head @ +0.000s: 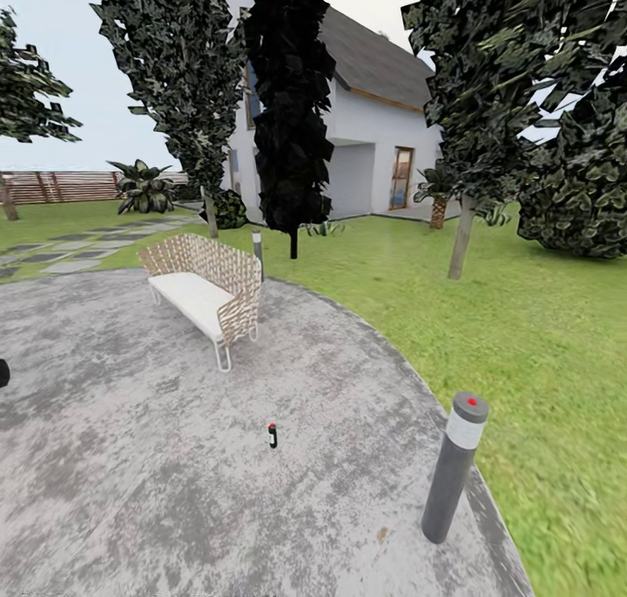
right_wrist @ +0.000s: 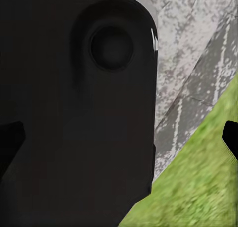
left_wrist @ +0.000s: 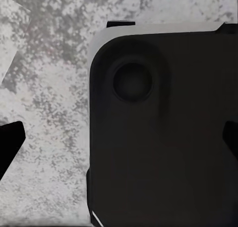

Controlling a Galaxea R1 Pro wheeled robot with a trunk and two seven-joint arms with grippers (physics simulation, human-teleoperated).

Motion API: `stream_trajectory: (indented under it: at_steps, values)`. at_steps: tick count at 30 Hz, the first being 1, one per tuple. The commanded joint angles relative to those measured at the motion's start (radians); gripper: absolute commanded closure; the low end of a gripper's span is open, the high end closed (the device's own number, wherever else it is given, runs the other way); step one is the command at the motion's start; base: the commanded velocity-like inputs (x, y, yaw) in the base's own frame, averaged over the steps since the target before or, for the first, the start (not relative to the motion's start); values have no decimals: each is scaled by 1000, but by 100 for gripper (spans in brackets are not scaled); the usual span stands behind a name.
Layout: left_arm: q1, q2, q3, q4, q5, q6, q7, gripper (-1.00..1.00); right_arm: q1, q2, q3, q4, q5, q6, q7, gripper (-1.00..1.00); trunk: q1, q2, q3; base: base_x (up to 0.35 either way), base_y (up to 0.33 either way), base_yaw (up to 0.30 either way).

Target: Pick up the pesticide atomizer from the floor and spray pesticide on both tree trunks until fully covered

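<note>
The pesticide atomizer (head: 273,436) stands upright on the grey paved patio, a tiny dark bottle with a reddish top, ahead of me and slightly left of centre. Two trees rise beyond it: one trunk (head: 210,215) behind the bench, another trunk (head: 461,238) on the lawn (head: 531,336) at the right. No white specks are visible on either trunk from here. In the left wrist view my left gripper (left_wrist: 119,140) is open, its dark fingertips (left_wrist: 11,141) at the frame edges over my black base. My right gripper (right_wrist: 119,140) is open likewise, above my base, paving and grass.
A wicker bench (head: 209,288) with a white seat stands on the patio behind the atomizer. A grey bollard (head: 453,468) with a red dot stands at the patio's right edge. A near-black conifer (head: 292,110), a white house (head: 374,144) and a slatted fence (head: 61,186) lie farther back.
</note>
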Motion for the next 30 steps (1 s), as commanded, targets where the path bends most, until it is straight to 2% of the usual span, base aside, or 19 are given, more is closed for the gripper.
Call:
stream_trajectory:
  at_steps: [1, 30]
  values:
    - [-1, 0, 1, 1, 1, -4, 0, -100, 0, 0, 0, -1, 0, 0, -1, -100, 0, -1, -1, 0, 0, 287]
    - [0, 0, 0, 1, 1, -4, 0, -100, 0, 2, 3, -2, 1, 0, -1, -100, 0, -1, -1, 0, 0, 292]
